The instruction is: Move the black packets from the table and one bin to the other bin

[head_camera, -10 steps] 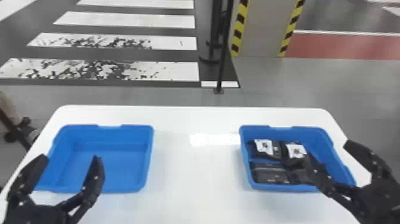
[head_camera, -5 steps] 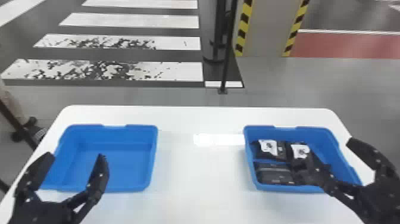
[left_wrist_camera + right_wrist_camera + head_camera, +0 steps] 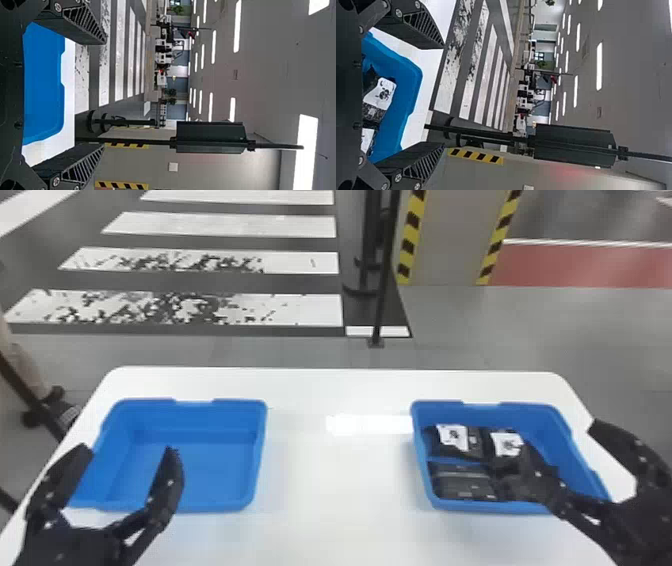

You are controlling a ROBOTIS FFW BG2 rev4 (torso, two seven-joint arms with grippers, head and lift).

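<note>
Right hand (image 3: 560, 436) is gaping wide, holding nothing, at the frame's lower right; black packets (image 3: 462, 482) are lying mostly left of its opening, inside the blue bin (image 3: 437, 407), its arm being nearer.

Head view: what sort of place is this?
Probably a robotics test hall or indoor demo floor: painted crosswalk stripes, a pillar with yellow-black hazard tape, and rows of ceiling strip lights.

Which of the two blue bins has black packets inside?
The right bin: black packets lie in it, while the left bin shows a bare blue floor where visible.
</note>
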